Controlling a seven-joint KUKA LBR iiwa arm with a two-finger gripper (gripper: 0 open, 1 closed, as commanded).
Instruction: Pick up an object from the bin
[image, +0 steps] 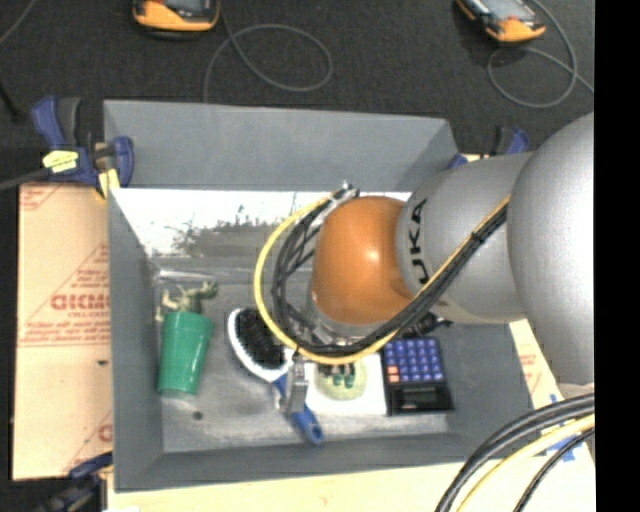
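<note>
- Claw (298, 385) is mostly hidden under the orange wrist cover (358, 262); whether it is open or closed cannot be told.
- Its visible tip is seen low over the near middle of the bin (280, 150).
- Nearest thing: hairbrush (256, 345), with a white head, black bristles and a blue handle. The head lies just left of the claw and the handle runs near-right beneath it.
- Contact with the handle cannot be told.
- White round piece (340, 382) lies just right of the claw, and the blue-keyed calculator (418, 372) further right.
- Green cup (183, 352) lies on its side, well apart at the left, with a clear bag (185, 288) beyond it.
</note>
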